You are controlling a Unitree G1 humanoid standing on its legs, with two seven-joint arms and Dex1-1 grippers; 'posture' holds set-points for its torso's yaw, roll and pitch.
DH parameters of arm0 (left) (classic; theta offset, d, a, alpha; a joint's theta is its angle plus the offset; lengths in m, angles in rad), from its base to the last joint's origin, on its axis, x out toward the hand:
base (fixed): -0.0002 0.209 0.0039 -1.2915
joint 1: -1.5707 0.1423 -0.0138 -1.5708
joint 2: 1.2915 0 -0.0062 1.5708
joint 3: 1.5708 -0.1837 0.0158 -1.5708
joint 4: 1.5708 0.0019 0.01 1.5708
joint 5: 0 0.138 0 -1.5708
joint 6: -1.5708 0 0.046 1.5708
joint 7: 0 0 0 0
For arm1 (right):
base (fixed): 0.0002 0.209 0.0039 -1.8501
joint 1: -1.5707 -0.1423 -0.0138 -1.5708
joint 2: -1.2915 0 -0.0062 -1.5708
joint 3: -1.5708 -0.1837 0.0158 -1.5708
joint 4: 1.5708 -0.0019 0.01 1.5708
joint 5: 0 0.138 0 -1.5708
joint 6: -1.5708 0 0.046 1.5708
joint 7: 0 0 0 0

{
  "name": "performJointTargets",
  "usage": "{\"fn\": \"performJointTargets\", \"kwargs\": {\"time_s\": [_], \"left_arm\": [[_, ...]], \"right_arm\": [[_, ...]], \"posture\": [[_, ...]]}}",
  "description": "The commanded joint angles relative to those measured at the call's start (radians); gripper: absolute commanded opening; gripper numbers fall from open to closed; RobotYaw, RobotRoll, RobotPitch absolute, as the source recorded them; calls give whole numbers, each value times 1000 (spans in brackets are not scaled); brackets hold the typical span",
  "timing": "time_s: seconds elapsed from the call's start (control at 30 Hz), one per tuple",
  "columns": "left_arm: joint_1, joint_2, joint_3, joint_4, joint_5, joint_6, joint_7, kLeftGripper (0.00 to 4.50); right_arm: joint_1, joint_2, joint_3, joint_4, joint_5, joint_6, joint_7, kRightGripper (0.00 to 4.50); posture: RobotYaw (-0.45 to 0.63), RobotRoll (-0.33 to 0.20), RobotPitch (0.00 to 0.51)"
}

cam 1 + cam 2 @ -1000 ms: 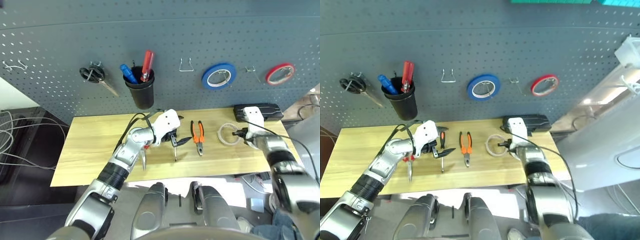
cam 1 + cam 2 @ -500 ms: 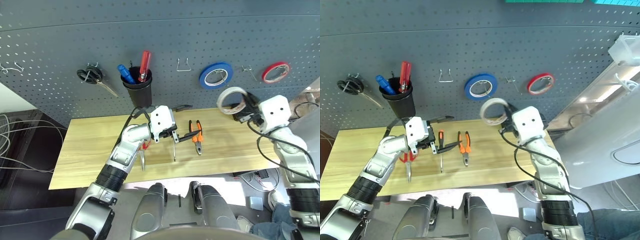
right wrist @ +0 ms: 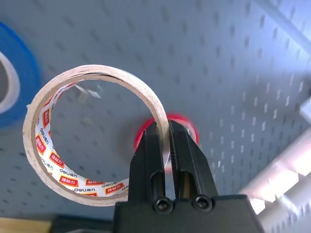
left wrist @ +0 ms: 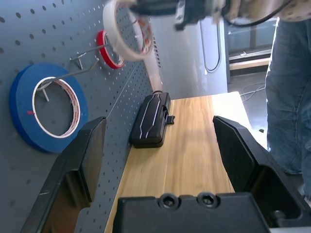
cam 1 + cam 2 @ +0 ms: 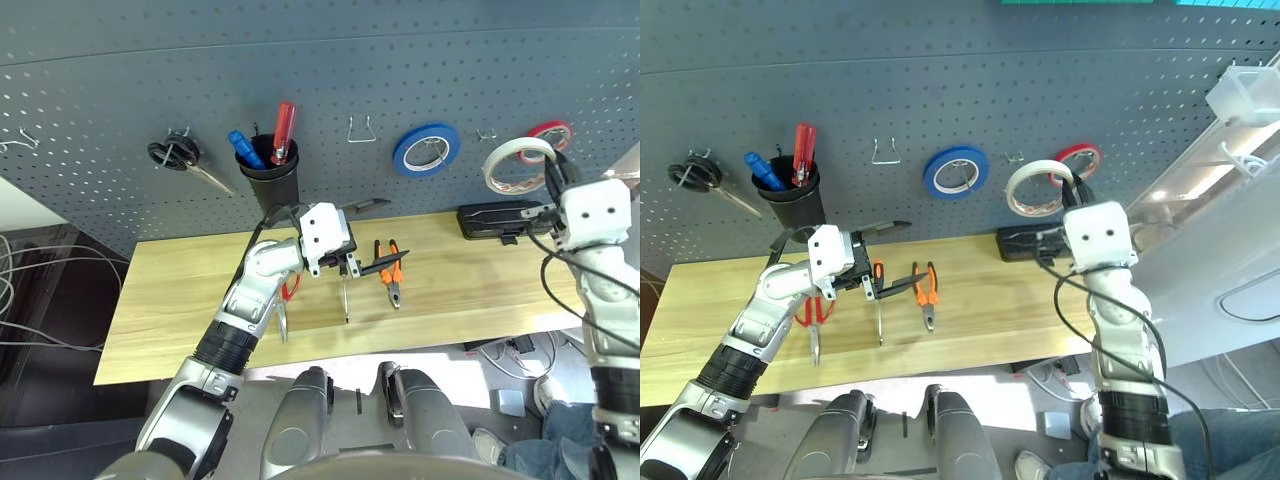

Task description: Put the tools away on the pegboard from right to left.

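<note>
My right gripper (image 3: pixel 165 127) is shut on the rim of the whitish tape roll (image 5: pixel 515 165). It holds the roll up in front of the pegboard (image 5: pixel 320 70), between a bare hook (image 5: pixel 487 133) and the red tape roll (image 5: pixel 549 134). My left gripper (image 5: pixel 372 235) is open and empty, hovering well above the table. Below it lie the slim screwdriver (image 5: pixel 344 297) and the orange-and-black pliers (image 5: pixel 392 272). The red-handled scissors (image 5: pixel 285 305) lie partly under my left forearm.
On the pegboard hang a blue tape roll (image 5: pixel 432 148), black-handled scissors (image 5: pixel 175 158), an empty wire hook (image 5: pixel 362 130) and a black cup (image 5: pixel 268 182) with a blue and a red tool. A black case (image 5: pixel 497 220) lies at the back right of the wooden table (image 5: pixel 180 300).
My right gripper has carried the whitish tape roll from the table up and rightward to the pegboard near the red roll. My left gripper has risen higher above the screwdriver.
</note>
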Motion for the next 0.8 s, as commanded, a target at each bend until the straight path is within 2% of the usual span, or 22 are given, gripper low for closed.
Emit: {"fn": "performJointTargets", "kwargs": {"time_s": [0.03,0.17,0.2,0.33,0.53,0.57,0.7,0.8], "left_arm": [[5,-4,-4,-1,5,5,-1,4500],[10,-2,-1,-7,9,9,9,4500],[12,-1,0,-10,10,10,12,4500],[21,4,1,-17,10,14,21,4500],[34,11,-2,-29,9,19,22,4500],[34,12,-3,-28,8,25,19,4500],[33,46,-28,-7,41,66,-7,4500],[31,102,-62,32,122,79,-18,4500]], "right_arm": [[-38,7,29,80,-10,-4,-5,23],[-94,13,45,152,0,-16,0,23],[-94,15,49,157,5,-22,5,649],[-57,31,57,145,30,-35,31,2079],[59,44,54,50,80,-54,90,4257],[85,43,62,35,97,-38,121,4486],[147,61,111,-4,176,203,244,4486],[106,134,90,-33,286,568,227,4486]], "posture": [[-11,0,178],[0,0,178],[3,0,180],[8,0,184],[-3,0,197],[-5,0,200],[-5,0,204],[7,0,204]]}}
